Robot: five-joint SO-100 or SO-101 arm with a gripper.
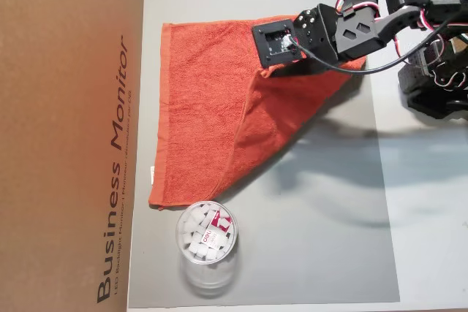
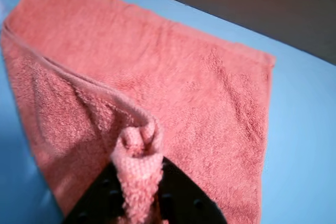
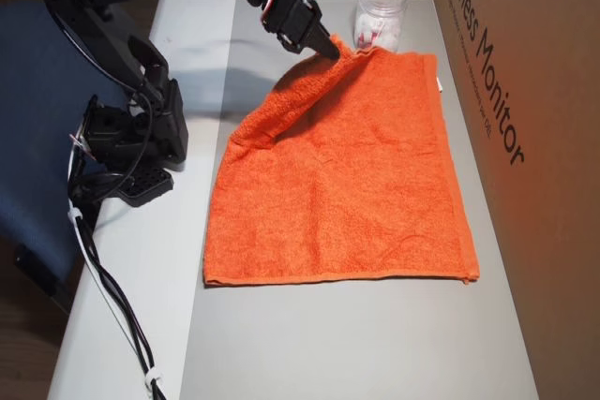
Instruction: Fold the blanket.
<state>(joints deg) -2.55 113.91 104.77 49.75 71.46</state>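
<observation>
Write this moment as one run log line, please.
gripper: shut on blanket corner | blanket: corner lifted, rest flat on mat | fold: not finished

A grey mat (image 1: 329, 239) covers the middle of the white bench (image 3: 131, 288). A brown cardboard box (image 1: 69, 129) printed "Business Monitor" stands along one edge of the mat in both overhead views. A dark blue surface (image 3: 28, 91) lies beside the bench in an overhead view. Light falls from above, throwing soft blurred shadows across the mat.
</observation>
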